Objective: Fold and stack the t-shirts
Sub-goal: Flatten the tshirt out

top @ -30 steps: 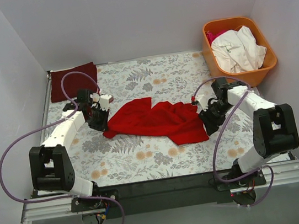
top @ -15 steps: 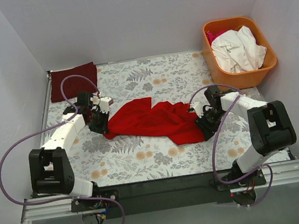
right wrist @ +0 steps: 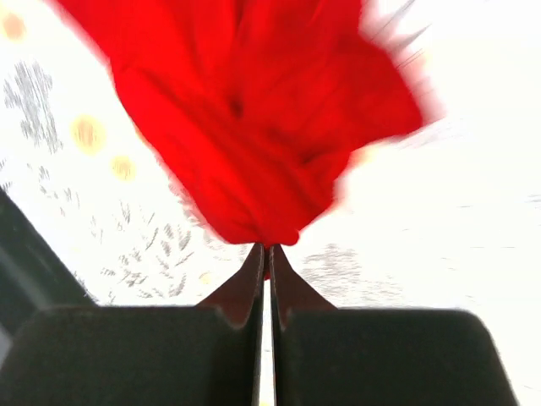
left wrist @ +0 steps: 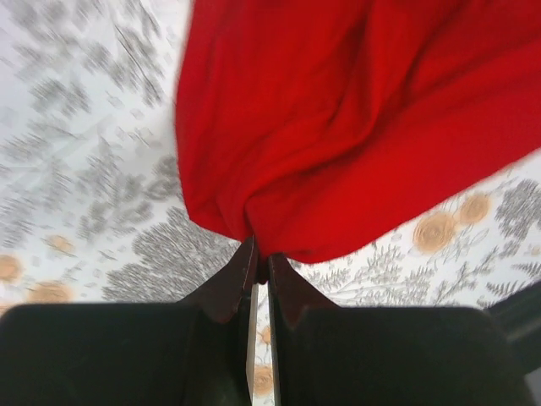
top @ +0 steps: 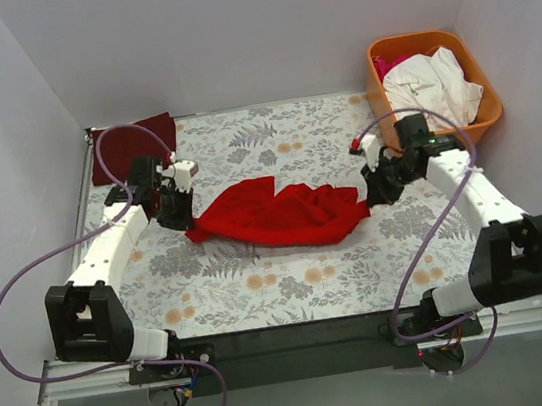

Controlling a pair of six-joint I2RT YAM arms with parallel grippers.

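A red t-shirt (top: 277,212) stretched between left gripper (top: 187,225) and right gripper (top: 370,195) at the worktop's (top: 294,296) middle.
Both jaws clamped on its ends.

Blurred red t-shirt (right wrist: 245,127), right wrist view

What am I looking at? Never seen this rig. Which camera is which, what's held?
Two robot arms are bolted at the table's near edge. The wide picture comes from a fixed camera above and behind them; the two close-ups come from a camera on each wrist, looking along its fingers. Across the floral table stretches a red t-shirt. The left end effector pinches its left end, the right end effector its right end, both shut on cloth. A folded dark red cloth sits back left; an orange basket back right holds white clothes.
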